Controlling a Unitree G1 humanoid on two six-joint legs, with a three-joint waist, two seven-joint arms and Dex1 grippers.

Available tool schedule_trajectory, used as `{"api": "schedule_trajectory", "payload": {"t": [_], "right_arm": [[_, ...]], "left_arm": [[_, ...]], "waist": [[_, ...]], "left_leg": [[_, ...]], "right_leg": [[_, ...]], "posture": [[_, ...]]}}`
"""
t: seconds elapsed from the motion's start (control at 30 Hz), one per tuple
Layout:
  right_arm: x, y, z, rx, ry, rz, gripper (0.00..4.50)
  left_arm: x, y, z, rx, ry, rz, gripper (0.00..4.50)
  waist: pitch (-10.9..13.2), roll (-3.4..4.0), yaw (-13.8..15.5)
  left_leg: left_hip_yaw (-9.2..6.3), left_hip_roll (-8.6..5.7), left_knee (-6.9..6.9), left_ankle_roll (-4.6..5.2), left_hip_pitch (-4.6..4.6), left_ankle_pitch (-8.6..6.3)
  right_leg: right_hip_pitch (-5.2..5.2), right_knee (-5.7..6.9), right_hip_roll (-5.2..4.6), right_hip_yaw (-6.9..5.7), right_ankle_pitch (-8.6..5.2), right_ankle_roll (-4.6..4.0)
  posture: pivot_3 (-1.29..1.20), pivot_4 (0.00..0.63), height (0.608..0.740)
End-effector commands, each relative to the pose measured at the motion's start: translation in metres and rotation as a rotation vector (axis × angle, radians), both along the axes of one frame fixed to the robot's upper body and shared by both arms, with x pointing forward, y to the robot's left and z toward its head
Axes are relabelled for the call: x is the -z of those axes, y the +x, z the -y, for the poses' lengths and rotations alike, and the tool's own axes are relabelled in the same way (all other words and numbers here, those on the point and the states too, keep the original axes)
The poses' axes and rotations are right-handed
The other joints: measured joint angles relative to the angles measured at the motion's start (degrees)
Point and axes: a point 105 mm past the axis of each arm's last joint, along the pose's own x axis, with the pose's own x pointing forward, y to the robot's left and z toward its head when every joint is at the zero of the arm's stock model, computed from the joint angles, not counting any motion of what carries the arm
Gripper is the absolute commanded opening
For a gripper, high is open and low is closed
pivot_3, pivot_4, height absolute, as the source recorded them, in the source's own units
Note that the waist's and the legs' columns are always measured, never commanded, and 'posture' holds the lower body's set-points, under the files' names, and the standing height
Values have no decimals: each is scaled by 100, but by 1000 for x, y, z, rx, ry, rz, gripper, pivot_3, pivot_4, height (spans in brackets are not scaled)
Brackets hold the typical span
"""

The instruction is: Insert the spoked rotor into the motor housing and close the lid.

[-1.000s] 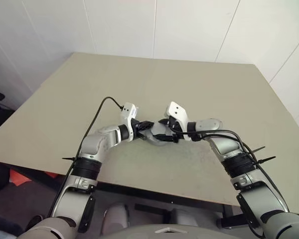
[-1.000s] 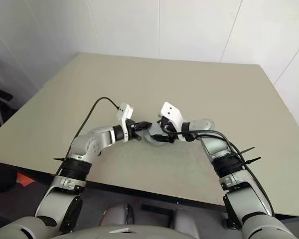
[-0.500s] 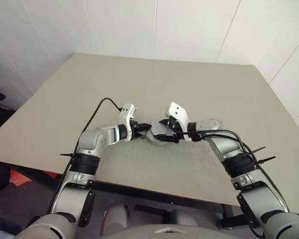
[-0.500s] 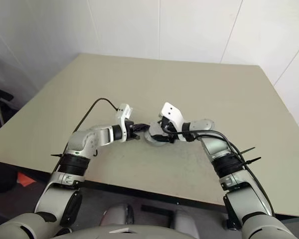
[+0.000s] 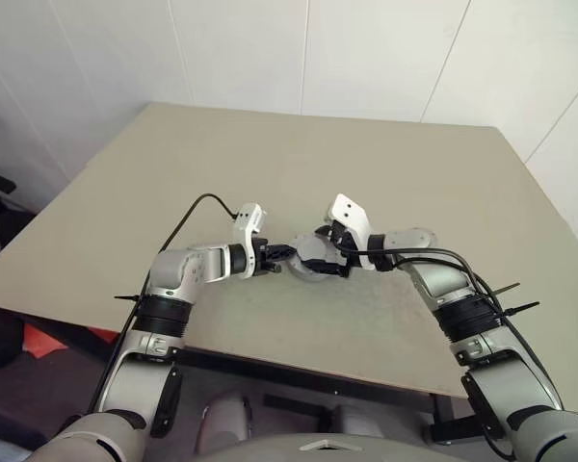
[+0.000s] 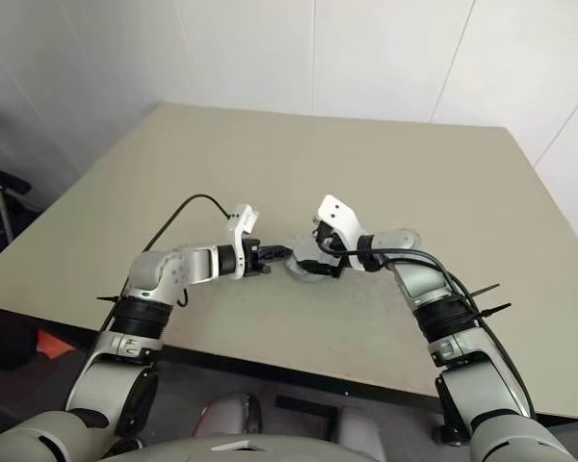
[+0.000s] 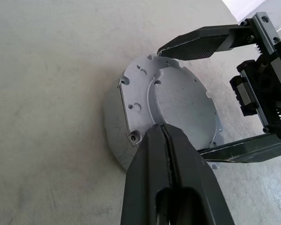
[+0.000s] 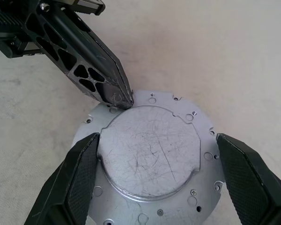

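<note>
The round silver motor housing (image 7: 113, 140) sits on the table with its lid (image 8: 150, 150) lying flat on top. The spoked rotor is hidden. My left gripper (image 7: 163, 129) is shut, and its joined tips rest on the lid's rim at the side nearest the left arm. My right gripper (image 8: 155, 140) is open. Its two black fingers (image 8: 79, 178) straddle the housing from the opposite side, one at each edge of the lid. In the left eye view both grippers meet at the housing (image 5: 308, 262) near the table's front middle.
The beige table (image 5: 366, 173) stretches wide and bare behind and to both sides of the housing. Its front edge runs close below the arms. A black cable (image 5: 188, 217) loops up from the left wrist. White walls stand behind the table.
My right gripper's fingers have spread wider around the housing. The left wrist has tipped further down, with its shut tips still on the lid. The housing has stayed in place.
</note>
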Motion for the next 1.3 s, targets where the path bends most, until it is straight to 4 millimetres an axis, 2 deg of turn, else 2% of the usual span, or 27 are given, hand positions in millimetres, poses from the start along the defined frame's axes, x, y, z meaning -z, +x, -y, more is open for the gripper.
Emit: {"api": "schedule_trajectory", "payload": {"t": [0.03,0.3,0.37,0.47,0.7,0.8,0.87,1.03,1.3], "right_arm": [[-39,3,4,-16,60,95,4481],[-75,-4,6,-72,124,148,4481],[-84,-1,8,-40,177,131,4481],[-87,12,19,73,238,78,4481],[-71,26,57,306,299,-112,4481],[-58,26,74,404,327,-241,4481],[-46,18,81,446,356,-369,4481],[-19,-3,87,496,396,-614,4481],[-2,-14,79,528,465,-776,4481]], "left_arm": [[9,-7,7,33,25,-45,0],[10,-7,8,32,24,-56,0],[10,-7,8,32,25,-57,0],[11,-7,8,31,26,-60,0],[11,-7,9,32,25,-63,0],[12,-8,8,34,26,-67,0],[13,-9,8,34,29,-70,0],[15,-10,6,33,34,-70,0],[16,-10,1,20,46,-67,0]], "waist": [[0,0,13],[0,0,38],[-1,1,46],[-1,1,51],[-1,1,73],[-1,1,105],[-1,1,113],[-1,1,127],[-3,5,135]], "left_leg": [[0,0,0,1,-6,0],[-2,-3,-5,23,-11,-2],[-2,-2,-8,36,-12,-9],[-2,-7,-10,42,-18,-13],[-2,-18,-9,42,-18,-13],[-2,-17,-10,39,-18,-11],[-2,-16,-11,38,-18,-10],[-2,-16,-12,37,-16,-9],[-1,-11,-12,28,-8,-4]], "right_leg": [[-3,1,0,0,0,0],[8,6,-1,1,13,-17],[8,8,0,0,11,-13],[5,6,0,0,8,-9],[8,4,-9,0,7,-9],[7,4,-9,0,6,-7],[6,5,-8,0,5,-6],[8,5,-8,0,5,-6],[10,7,-7,-1,4,-4]], "posture": [[0,0,740],[0,0,740],[0,0,740],[0,0,740],[0,0,740],[0,0,740],[0,0,740],[0,0,740],[0,0,740]]}}
